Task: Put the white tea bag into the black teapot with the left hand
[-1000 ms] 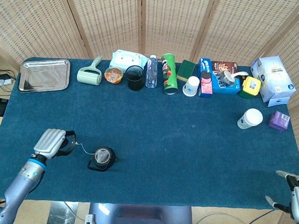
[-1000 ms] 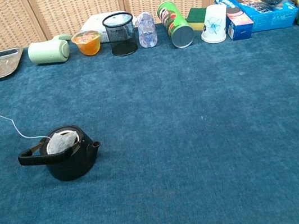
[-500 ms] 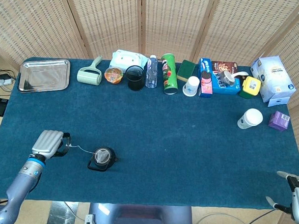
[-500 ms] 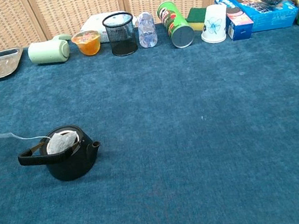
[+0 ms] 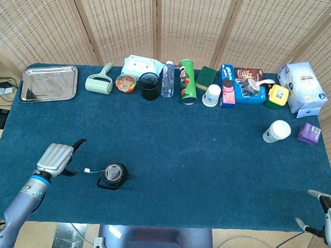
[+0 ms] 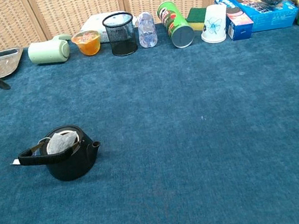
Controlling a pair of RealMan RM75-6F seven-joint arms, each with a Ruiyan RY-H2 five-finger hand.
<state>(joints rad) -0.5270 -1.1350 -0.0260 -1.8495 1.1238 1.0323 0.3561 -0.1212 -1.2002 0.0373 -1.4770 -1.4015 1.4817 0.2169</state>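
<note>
1. The left robot hand (image 5: 55,158) hovers over the surface (image 5: 208,158), fingers apart and holding nothing; a second ago it pinched the string.
2. Just to its right the tag (image 5: 86,170) now lies loose beside the black teapot (image 5: 113,175).
3. The white tea bag (image 6: 62,141) sits inside that teapot's mouth.
4. The right robot hand (image 5: 325,216), far away, looks spread and empty.

Black teapot (image 6: 68,159) stands upright on the bench, lid off, just right of the left hand (image 5: 55,158) and apart from it. White tea bag (image 6: 62,141) sits in the pot's mouth; its string runs over the rim, the paper tag (image 5: 86,170) lying on the cloth between pot and hand.
</note>
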